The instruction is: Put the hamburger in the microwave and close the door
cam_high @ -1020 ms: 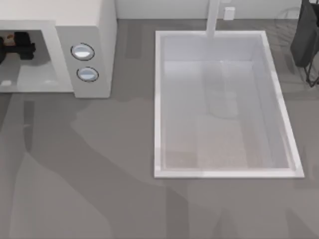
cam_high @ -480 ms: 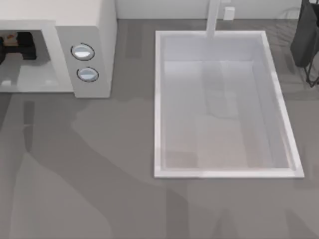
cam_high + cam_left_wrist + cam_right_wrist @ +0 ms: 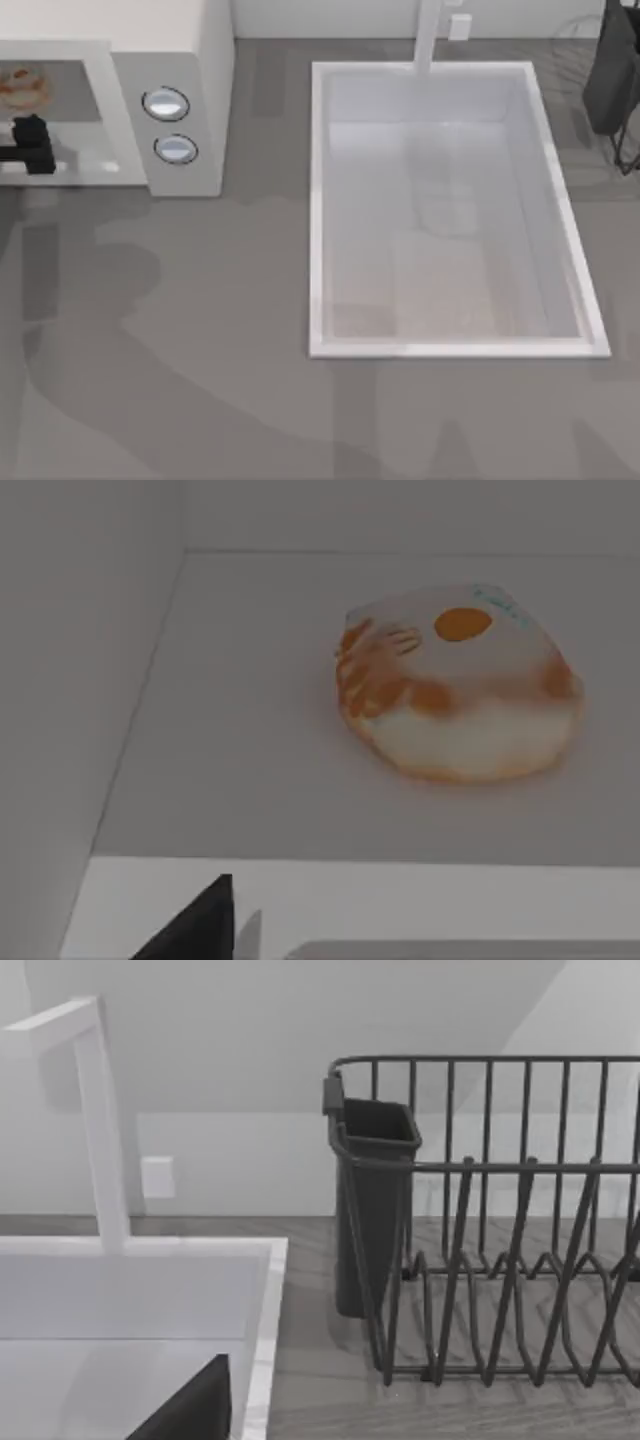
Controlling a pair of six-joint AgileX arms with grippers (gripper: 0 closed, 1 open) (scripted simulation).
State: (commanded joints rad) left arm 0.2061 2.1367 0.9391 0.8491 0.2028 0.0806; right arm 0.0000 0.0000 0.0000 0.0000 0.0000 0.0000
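One grey counter (image 3: 200, 330) carries a white sink (image 3: 318, 220) at three o'clock and the microwave (image 3: 190, 60) at ten o'clock, its cavity facing six o'clock. At one o'clock stands a dark dish rack (image 3: 500, 1220). The hamburger (image 3: 22, 85) lies flat on the cavity floor, round with no clear long axis. The left claw (image 3: 30, 145) sits at the cavity mouth, apart from the bun; whether it is open or closed, I cannot tell.

Hamburger (image 3: 22, 86) inside the open microwave (image 3: 170, 60), top left of the grey surface (image 3: 200, 330).
Left hand (image 3: 30, 143) at the cavity mouth, just in front of the bun and apart from it; two knobs (image 3: 166, 104) to its right; white sink (image 3: 318, 210) mid-right; dark rack (image 3: 615, 70) far right.
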